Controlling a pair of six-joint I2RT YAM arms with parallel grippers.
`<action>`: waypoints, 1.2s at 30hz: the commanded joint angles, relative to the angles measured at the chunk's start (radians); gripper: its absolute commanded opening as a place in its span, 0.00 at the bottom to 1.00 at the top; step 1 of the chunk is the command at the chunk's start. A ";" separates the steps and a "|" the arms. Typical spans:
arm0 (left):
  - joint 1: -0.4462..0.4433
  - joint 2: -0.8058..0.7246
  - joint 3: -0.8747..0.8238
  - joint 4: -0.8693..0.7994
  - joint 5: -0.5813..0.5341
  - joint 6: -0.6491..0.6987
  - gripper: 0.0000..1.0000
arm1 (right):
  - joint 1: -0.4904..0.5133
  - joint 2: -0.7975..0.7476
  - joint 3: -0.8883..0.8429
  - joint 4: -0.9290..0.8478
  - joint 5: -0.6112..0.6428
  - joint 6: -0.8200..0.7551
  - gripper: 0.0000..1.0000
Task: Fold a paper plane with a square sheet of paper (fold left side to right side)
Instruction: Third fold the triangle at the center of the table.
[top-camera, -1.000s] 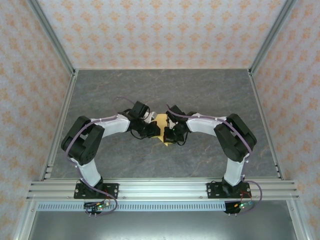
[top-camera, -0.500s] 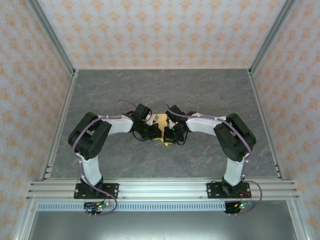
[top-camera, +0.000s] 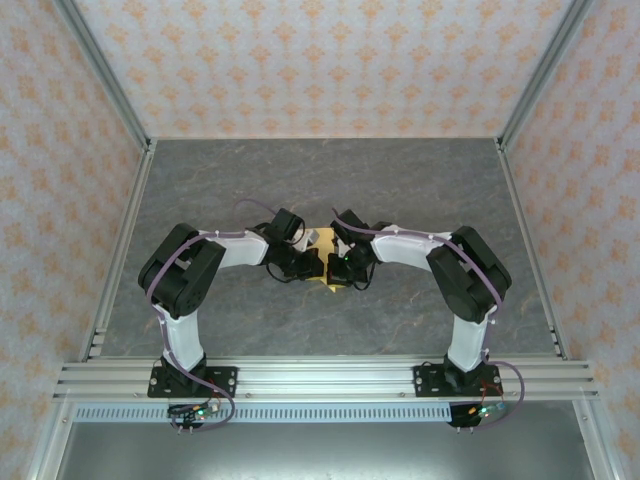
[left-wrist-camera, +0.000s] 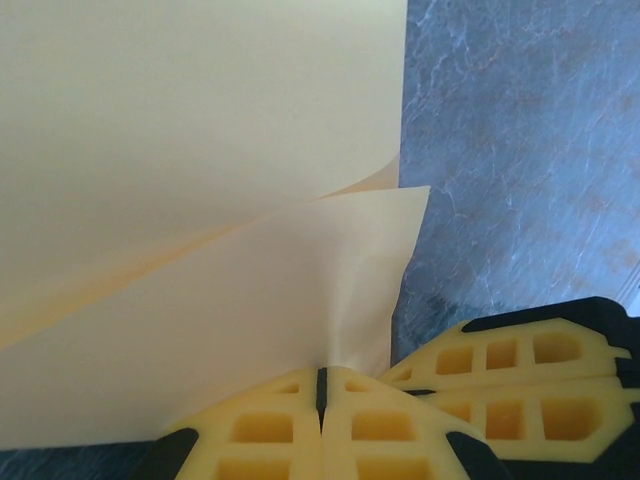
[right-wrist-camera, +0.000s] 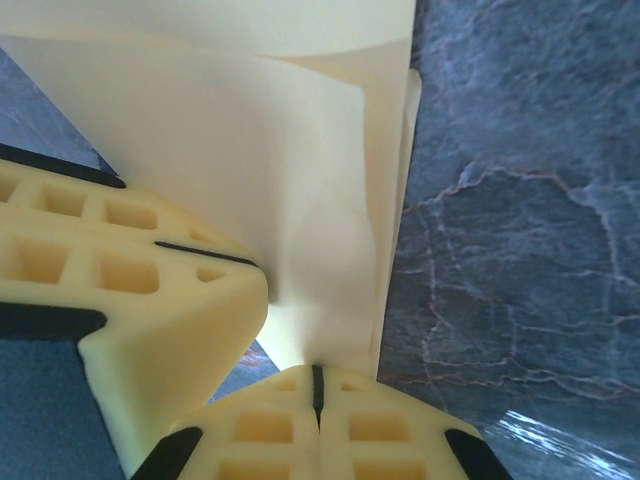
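My left tool (left-wrist-camera: 322, 378) and right tool (right-wrist-camera: 316, 374) each pinch the square sheet of paper (left-wrist-camera: 200, 150): light, floppy, easily creased, best held at its edges.

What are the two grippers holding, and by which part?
Both hold the yellow sheet of paper: left gripper and right gripper each pinch its edge near a corner.
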 joint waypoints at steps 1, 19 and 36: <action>0.035 0.023 -0.013 -0.064 -0.194 0.066 0.00 | 0.001 0.075 -0.045 -0.127 0.161 -0.010 0.00; 0.220 0.023 0.039 -0.078 -0.253 0.183 0.00 | 0.001 0.057 -0.067 -0.129 0.163 -0.009 0.00; 0.117 -0.152 0.040 -0.062 -0.055 0.110 0.00 | 0.001 0.045 -0.053 -0.094 0.142 0.003 0.00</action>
